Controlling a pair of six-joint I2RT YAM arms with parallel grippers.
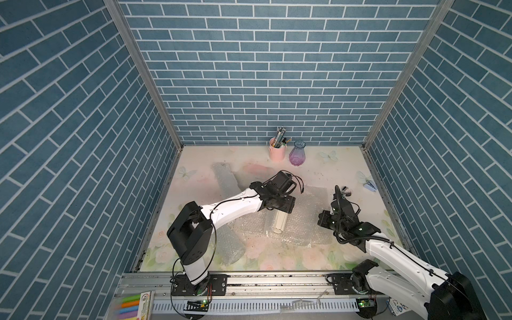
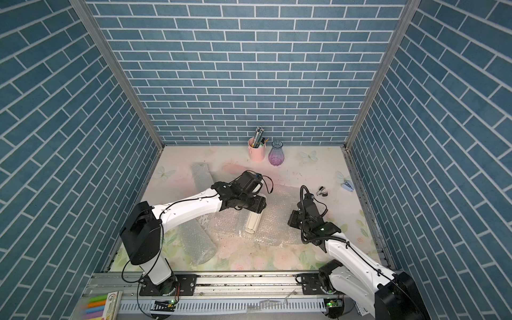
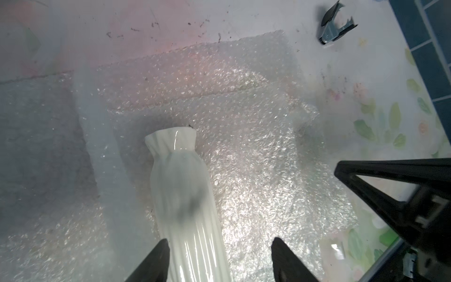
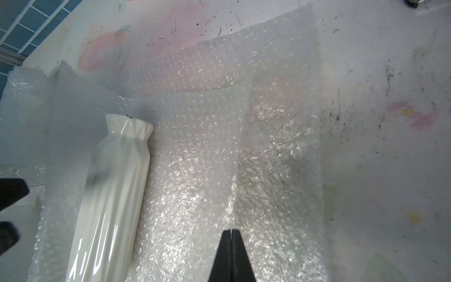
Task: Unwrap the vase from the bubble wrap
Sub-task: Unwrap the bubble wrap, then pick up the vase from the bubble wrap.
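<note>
Print on the box (image 1: 146, 302) of coloured sticks at 7 o'clock is too small to read. At 12 o'clock a pink cup (image 1: 277, 153) holds pencils. The white vase (image 1: 279, 223) lies bare on the flattened bubble wrap (image 1: 304, 221) mid-table. The left gripper (image 3: 219, 239) is open astride it, and the right gripper (image 4: 230, 232) is closed.

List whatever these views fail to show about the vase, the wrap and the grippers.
- white vase, neck end: largely covered by the left gripper in both top views; base end cut off by the bottom edge in both wrist views.
- Whether the shut right gripper pinches the bubble wrap: its own tips cover the contact in the right wrist view.
- pink cup contents: too small to identify in both top views.
</note>
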